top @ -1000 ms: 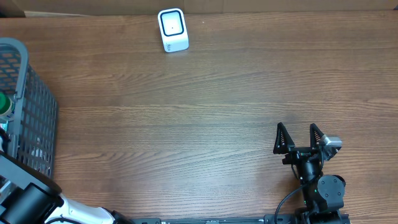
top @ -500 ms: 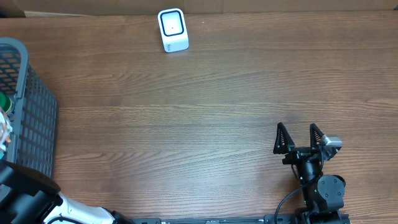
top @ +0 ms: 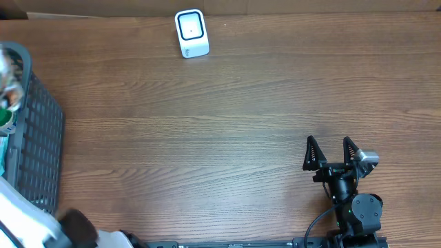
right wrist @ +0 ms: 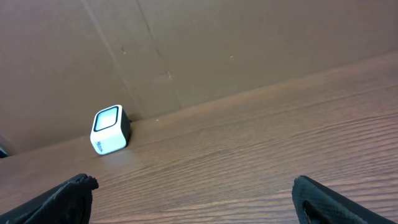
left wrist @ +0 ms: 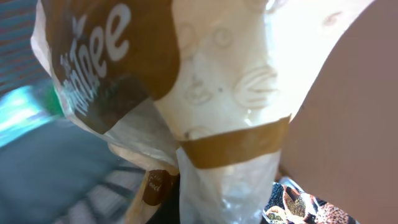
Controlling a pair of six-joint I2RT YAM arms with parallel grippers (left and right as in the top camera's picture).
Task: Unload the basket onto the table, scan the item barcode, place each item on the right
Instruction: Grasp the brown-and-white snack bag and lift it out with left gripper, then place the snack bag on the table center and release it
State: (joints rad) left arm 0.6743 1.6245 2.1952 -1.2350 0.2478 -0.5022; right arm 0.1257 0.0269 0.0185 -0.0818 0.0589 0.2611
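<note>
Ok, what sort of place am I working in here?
Probably a mock shop checkout on a lab bench: a small white barcode scanner stands on the wooden table, a grey mesh basket sits at its left edge, and a brown-and-cream packet fills the left wrist view.

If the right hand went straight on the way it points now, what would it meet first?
Probably nothing on the table: the right hand points at the cardboard backdrop; the scanner sits well left of that line.
</note>
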